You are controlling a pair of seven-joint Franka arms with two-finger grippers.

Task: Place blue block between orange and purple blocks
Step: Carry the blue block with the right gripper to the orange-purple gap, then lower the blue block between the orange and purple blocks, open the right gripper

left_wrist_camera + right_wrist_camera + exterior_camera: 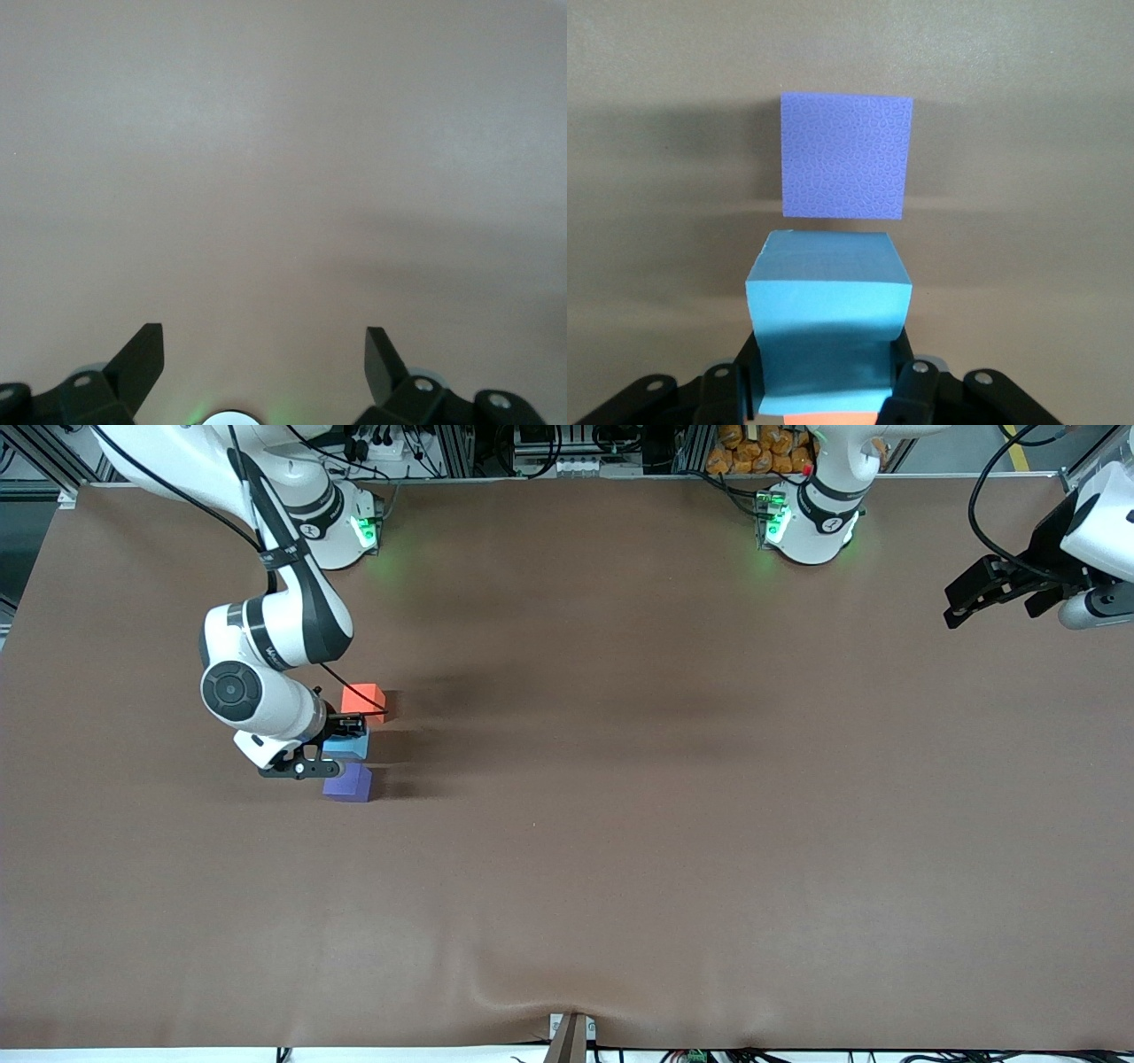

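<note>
The blue block (349, 749) is held up over the space between the orange block (363, 698) and the purple block (348, 783), toward the right arm's end of the table. My right gripper (344, 740) is shut on the blue block (828, 301), with its fingers (914, 390) pressed against two opposite sides. In the right wrist view the purple block (846, 155) lies a small gap away from the blue block, and a sliver of the orange block (828, 420) shows under it. My left gripper (961, 607) is open and empty, held up over the left arm's end of the table; it waits there.
The brown table cover (620, 824) has a ripple at its edge nearest the front camera. The left wrist view shows only the bare cover (283, 159) between the open left gripper's (266, 354) fingers. The arms' bases stand along the edge farthest from the front camera.
</note>
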